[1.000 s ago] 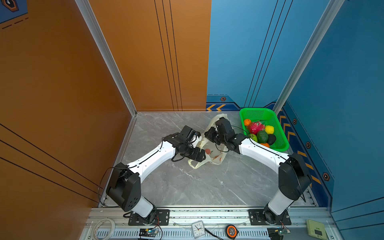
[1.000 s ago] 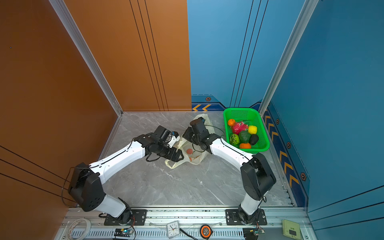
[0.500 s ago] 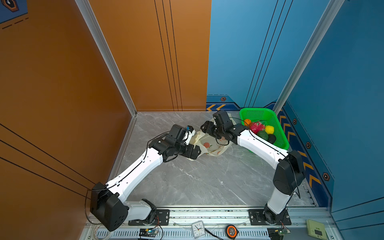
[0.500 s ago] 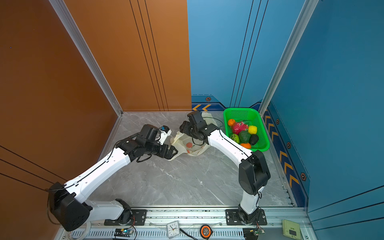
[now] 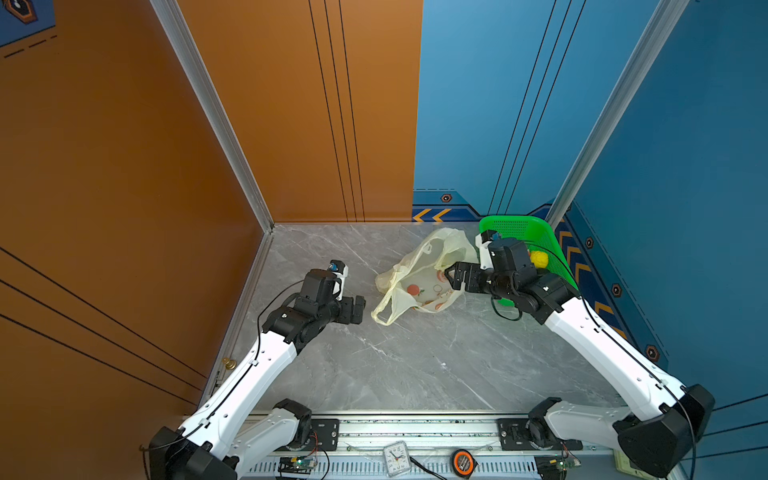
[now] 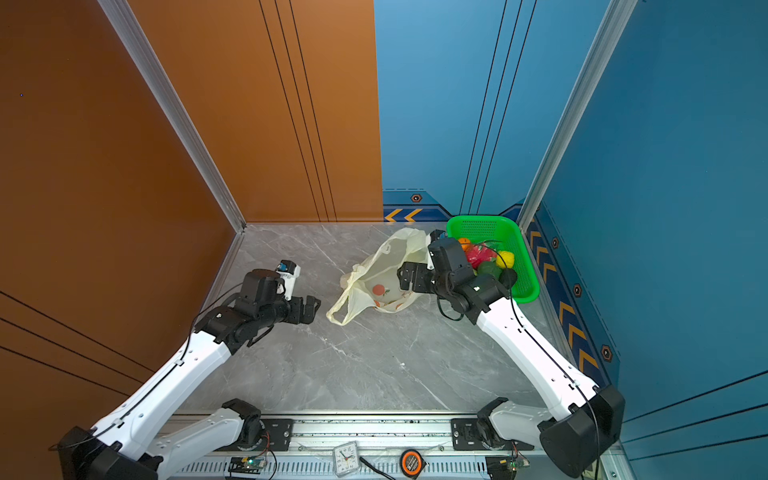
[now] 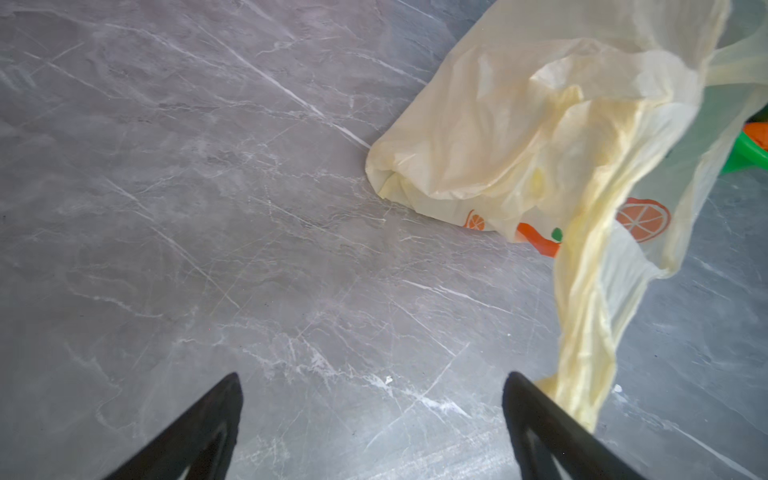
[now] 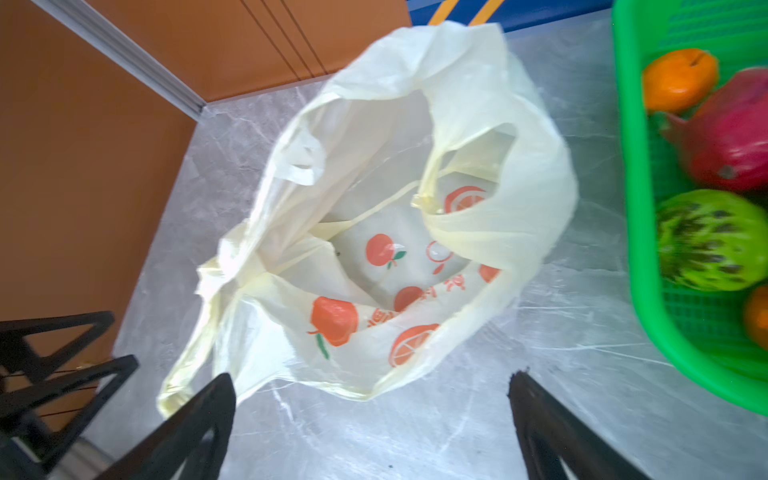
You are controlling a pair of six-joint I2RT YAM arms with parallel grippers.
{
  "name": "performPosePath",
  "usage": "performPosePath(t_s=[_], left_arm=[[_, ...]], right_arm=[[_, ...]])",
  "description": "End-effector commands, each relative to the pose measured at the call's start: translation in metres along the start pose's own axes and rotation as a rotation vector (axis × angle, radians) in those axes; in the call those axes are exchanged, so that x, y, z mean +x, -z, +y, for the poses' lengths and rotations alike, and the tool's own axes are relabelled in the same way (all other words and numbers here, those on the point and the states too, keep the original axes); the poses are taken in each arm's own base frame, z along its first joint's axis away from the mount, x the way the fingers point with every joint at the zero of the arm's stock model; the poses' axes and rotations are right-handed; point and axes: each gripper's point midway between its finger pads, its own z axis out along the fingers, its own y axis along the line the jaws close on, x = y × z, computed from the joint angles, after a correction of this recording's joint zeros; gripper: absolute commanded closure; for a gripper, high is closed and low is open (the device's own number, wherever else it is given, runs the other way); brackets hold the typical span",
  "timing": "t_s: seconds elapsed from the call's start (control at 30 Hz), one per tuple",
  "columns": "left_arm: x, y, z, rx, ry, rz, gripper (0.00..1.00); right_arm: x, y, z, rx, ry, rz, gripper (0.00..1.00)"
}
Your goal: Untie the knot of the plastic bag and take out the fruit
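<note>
The plastic bag (image 5: 419,282) (image 6: 376,280) lies slumped on the grey marble floor with its mouth gaping. In the right wrist view the plastic bag (image 8: 395,199) holds only printed orange slices, and the knot does not show; its straps lie loose. The fruit (image 6: 482,257) sits in the green basket (image 6: 482,222): an orange (image 8: 679,79), a pink-red dragon fruit (image 8: 731,137) and a green one (image 8: 710,241). My right gripper (image 5: 451,278) (image 8: 374,376) is open at the bag's right edge. My left gripper (image 5: 360,309) (image 7: 372,378) is open, with a bag strap (image 7: 582,353) beside one finger.
The green basket (image 5: 515,222) (image 8: 636,199) stands in the back right corner against the blue wall. An orange wall bounds the left side. A small clock (image 5: 397,457) and a tape measure (image 5: 461,459) lie on the front rail.
My right gripper has opened and let go of the bag, drawing back to the right. My left arm has pulled away to the left. The bag has dropped and sagged open.
</note>
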Motion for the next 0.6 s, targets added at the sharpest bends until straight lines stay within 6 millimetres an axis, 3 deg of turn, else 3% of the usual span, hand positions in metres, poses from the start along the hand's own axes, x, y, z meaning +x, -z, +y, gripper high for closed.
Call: performPosePath(t_s=[0.0,0.17,0.37,0.57], left_arm=[[-0.012,-0.006,0.027,-0.068,0.02,-0.092,0.02],[-0.02,-0.015,0.057,-0.13,0.0,-0.219,0.02],[-0.021,-0.026,0.093,-0.213,-0.006,-0.335,0.02],[-0.006,-0.04,0.118,-0.259,0.016,-0.394,0.02]], right_arm=[[-0.004,0.001,-0.044,0.108,0.116,-0.07,0.0],[-0.011,-0.005,-0.098,0.168,0.15,-0.24,0.0],[0.004,-0.025,-0.165,0.262,0.091,-0.308,0.0],[0.011,-0.046,-0.194,0.301,0.09,-0.373,0.0]])
